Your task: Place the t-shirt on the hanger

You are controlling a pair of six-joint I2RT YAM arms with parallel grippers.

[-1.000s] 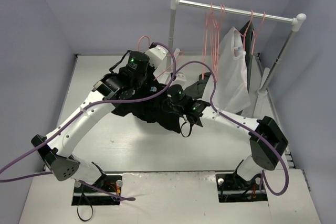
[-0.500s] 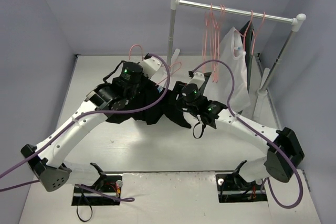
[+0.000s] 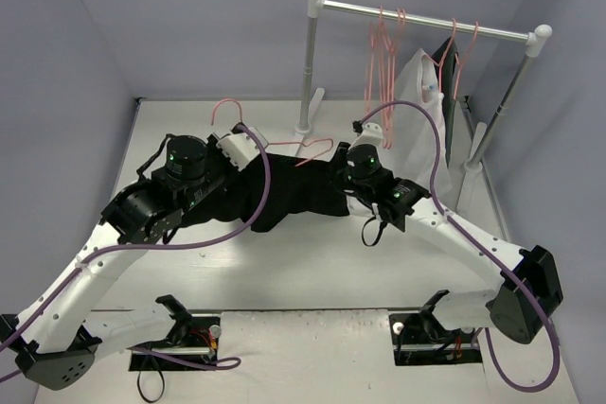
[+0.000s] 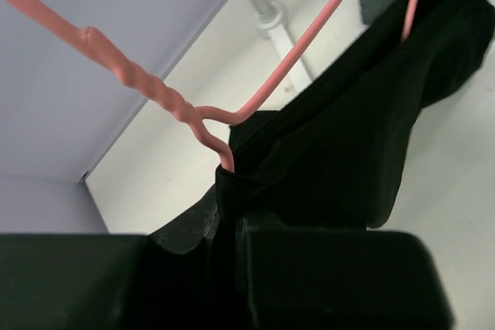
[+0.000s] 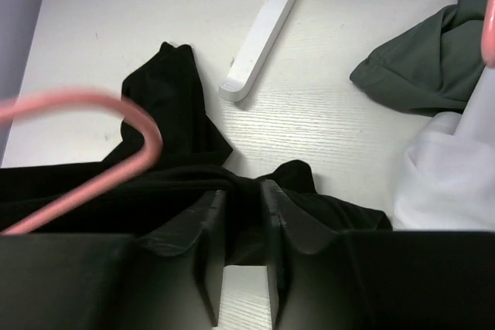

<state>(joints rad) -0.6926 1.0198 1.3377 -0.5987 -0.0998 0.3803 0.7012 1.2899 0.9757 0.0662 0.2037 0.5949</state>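
The black t-shirt [image 3: 294, 194] hangs stretched between my two grippers above the table. The pink hanger [image 3: 317, 147] runs through it, its hook [image 3: 225, 106] sticking out at the left. In the left wrist view the hanger [image 4: 155, 90] twists down into the t-shirt's [image 4: 348, 152] collar, where my left gripper [image 4: 232, 199] is shut on the hanger's neck, with fabric wrapped around it. My right gripper [image 5: 241, 191] is shut on a fold of the t-shirt [image 5: 178, 113] at its right end, and a blurred loop of the hanger [image 5: 116, 106] passes close by on the left.
A clothes rack [image 3: 426, 18] stands at the back right with several pink hangers [image 3: 383, 49], a white garment [image 3: 418, 106] and a dark one [image 3: 451, 68]. Its white foot [image 5: 263, 28] lies on the table, with a grey-green garment [image 5: 425, 59] beside it.
My left arm has drawn back to the left and nearer, carrying the hanger and t-shirt. My right gripper has moved right and closed on the t-shirt, which is now pulled out sideways.
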